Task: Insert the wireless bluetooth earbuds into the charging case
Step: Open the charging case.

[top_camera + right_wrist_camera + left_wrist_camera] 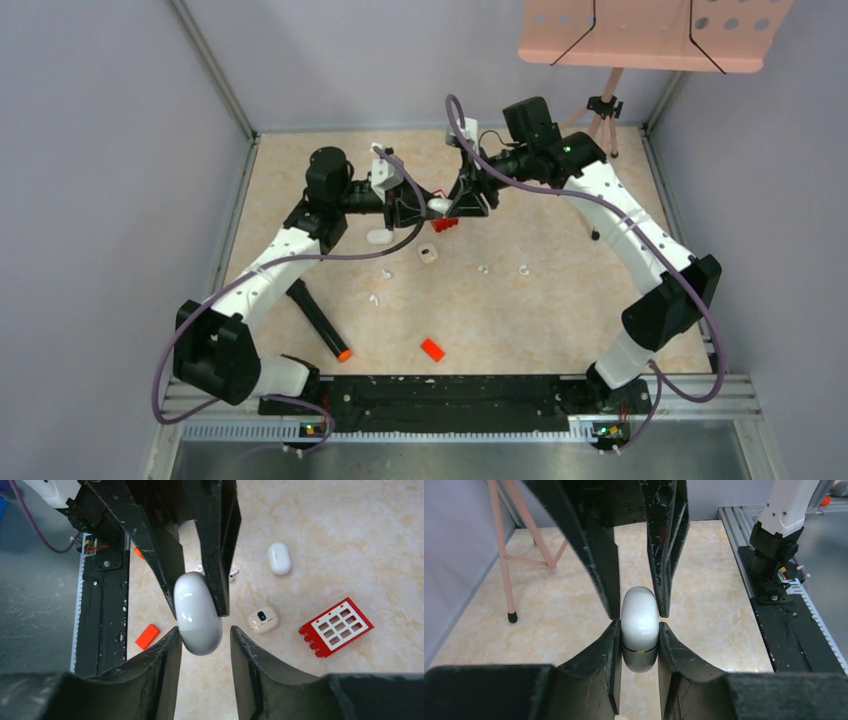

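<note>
My left gripper (639, 650) is shut on a glossy white charging case (640, 625), held in the air over the back middle of the table (560, 330). The case (438, 205) hangs between both grippers. My right gripper (200, 640) faces it from the other side, open, with its jaws around the case's free end (197, 612). One finger touches the case and a gap shows at the other. Several tiny white earbuds lie on the table below (386, 272) (483, 268) (523, 268), and one earbud (232, 573) also shows in the right wrist view.
A red block with a white grid (336, 626) lies under the grippers, beside a round cream case (263, 619) and a small white oval case (279, 558). An orange chip (432, 349) and a black marker (320, 320) lie nearer the arm bases. A tripod leg (512, 616) stands at the back.
</note>
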Controlling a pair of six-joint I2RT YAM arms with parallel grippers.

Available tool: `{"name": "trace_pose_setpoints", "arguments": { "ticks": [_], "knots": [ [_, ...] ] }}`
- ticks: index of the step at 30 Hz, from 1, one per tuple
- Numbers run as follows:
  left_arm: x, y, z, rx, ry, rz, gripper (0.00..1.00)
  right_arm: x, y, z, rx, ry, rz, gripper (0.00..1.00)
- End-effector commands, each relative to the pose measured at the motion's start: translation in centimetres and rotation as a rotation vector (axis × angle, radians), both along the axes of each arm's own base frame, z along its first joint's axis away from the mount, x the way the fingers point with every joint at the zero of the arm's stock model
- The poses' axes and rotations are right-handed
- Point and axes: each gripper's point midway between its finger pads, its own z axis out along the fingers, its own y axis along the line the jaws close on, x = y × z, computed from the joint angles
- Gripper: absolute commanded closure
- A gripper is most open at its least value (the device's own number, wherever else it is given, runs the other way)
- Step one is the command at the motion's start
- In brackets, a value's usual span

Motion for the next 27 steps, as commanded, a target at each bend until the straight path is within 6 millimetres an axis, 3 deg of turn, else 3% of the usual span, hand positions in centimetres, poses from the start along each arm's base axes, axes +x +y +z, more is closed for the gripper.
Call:
{"name": "trace_pose_setpoints", "arguments": {
  "ticks": [1,4,6,8,10,14,18,27],
  "knots": [
    [0.5,-0.7,1.3,-0.048,-0.024,-0.015,0.97,-0.5,0.4,1.9,0.04,-0.068,0.052,0.69],
    [0.8,-1.0,1.1,-0.048,-0.001,-0.014,0.92,-0.6,0.1,2.3,0.03,-0.088,0.051,0.91],
    [1.2,-1.1,0.5,-0.037,0.022,0.005,0.77,-0.5,-0.2,2.6,0.021,-0.099,0.039,0.97],
    [2.2,-0.9,-0.2,-0.032,0.054,0.085,0.52,-0.3,-0.5,2.9,0.009,-0.113,0.017,0.98],
    [2.3,-0.7,-0.9,-0.03,0.062,0.111,0.41,-0.1,-0.8,3.0,-0.009,-0.125,-0.009,0.99],
    [0.8,-0.4,-1.7,-0.04,0.04,0.074,0.39,0.0,-1.2,2.8,-0.037,-0.118,-0.028,1.0],
    [0.9,-0.6,-1.6,-0.054,0.039,0.066,0.45,-0.2,-1.3,2.4,-0.053,-0.089,-0.022,1.0],
    [1.4,-1.2,-0.8,-0.095,0.135,0.054,0.47,0.6,-1.4,2.1,-0.093,-0.109,-0.018,1.0]
  ]
}}
